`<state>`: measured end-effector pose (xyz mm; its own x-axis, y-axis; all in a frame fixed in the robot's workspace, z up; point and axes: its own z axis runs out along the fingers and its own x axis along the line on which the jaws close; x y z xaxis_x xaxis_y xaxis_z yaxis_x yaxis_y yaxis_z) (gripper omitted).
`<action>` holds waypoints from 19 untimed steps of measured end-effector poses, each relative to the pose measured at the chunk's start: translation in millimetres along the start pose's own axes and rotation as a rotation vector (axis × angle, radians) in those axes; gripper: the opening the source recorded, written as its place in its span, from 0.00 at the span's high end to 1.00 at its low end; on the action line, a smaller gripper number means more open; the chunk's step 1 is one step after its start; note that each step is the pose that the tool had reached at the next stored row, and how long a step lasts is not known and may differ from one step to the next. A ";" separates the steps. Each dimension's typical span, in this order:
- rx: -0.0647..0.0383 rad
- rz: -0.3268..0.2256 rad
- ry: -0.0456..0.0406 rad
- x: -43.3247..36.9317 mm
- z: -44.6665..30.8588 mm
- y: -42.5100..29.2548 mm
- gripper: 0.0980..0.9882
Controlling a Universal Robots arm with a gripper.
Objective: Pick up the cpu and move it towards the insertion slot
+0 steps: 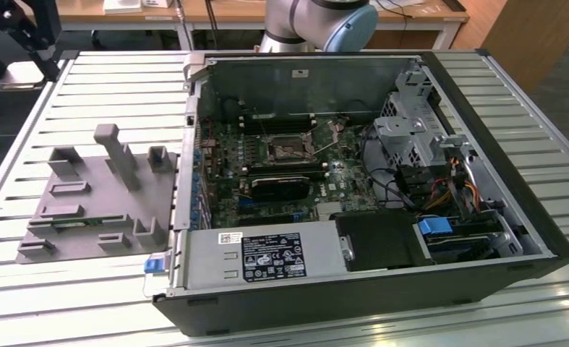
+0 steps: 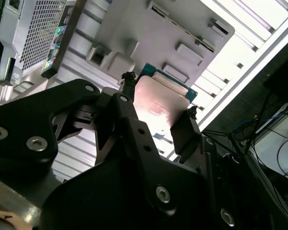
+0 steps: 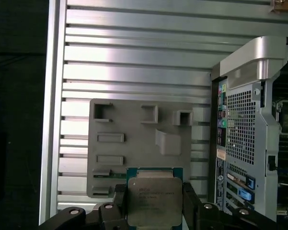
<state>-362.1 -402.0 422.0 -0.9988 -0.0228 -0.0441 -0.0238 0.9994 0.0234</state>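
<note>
The cpu [image 3: 155, 201], a flat square chip with a shiny metal top and green rim, sits clamped between my gripper's [image 3: 155, 207] black fingers [image 3: 120, 201]. In the second wrist view its metal top shows pale and glossy inside the gripper [image 2: 158, 114]. In the exterior view the gripper [image 1: 19, 61] hangs high at the far left, with the cpu [image 1: 18, 76] as a silver plate under it, well away from the computer. The insertion slot [image 1: 289, 150], a square socket with a thin metal frame and dark centre, lies on the motherboard inside the open case.
Below the gripper a grey fixture plate [image 3: 139, 148] with raised blocks and posts [image 1: 91, 202] rests on the slatted aluminium table [image 1: 33, 289]. The open computer case [image 1: 361, 181] fills the exterior view's right, with drive cage, cables and power supply. The arm's base [image 1: 313, 22] stands behind it.
</note>
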 end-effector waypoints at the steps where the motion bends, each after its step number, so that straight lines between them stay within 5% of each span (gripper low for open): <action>1: 0.000 0.000 0.0003 -3.1 0.1 -0.1 0.50; 19: 0.000 0.000 0.0034 -59.1 2.6 -1.4 0.50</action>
<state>-302.9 -402.0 422.0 -0.9989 -0.0228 -0.0407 -0.0237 0.9994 0.0234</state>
